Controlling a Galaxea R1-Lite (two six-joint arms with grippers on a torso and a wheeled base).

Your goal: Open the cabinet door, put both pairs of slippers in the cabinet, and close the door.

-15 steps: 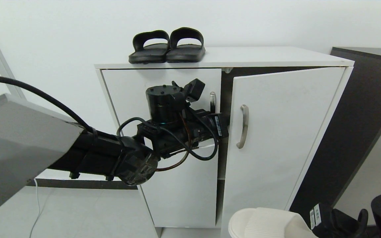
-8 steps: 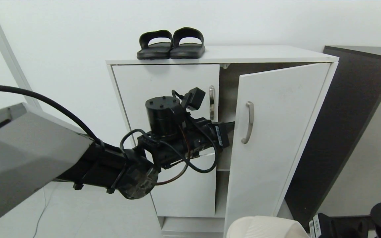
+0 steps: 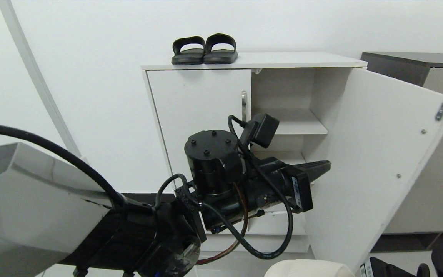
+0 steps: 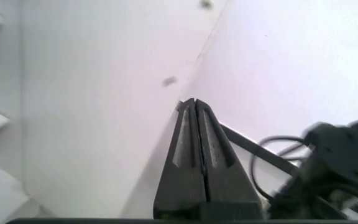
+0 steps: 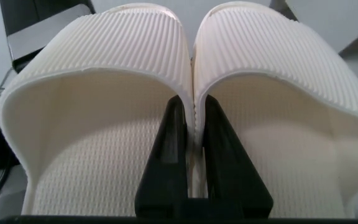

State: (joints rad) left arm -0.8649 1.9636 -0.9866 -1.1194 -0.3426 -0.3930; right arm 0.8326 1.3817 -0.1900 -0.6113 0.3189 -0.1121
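Note:
The white cabinet [image 3: 302, 59] has its left door [image 3: 202, 111] shut and its right door [image 3: 371, 154] swung wide, so the inner shelves [image 3: 302, 127] show. A pair of black slippers [image 3: 205, 50] stands on the cabinet top at the left. My left gripper [image 3: 323, 167] is shut with nothing in it, and its tip [image 4: 194, 102] rests against the inner face of the right door [image 4: 104, 93]. My right gripper [image 5: 193, 109] is shut on the touching inner walls of the white ribbed slippers [image 5: 260, 68], which sit low in front of the cabinet [image 3: 310, 268].
A second cabinet with a dark top [image 3: 417, 59] stands close behind the open door on the right. The left door's metal handle [image 3: 243, 105] is beside the opening. The white wall is behind and to the left.
The right door has swung from slightly ajar to wide open. My left gripper moved right and toward me along the door's inner face. The head view has shifted, and the cabinet looks farther off.

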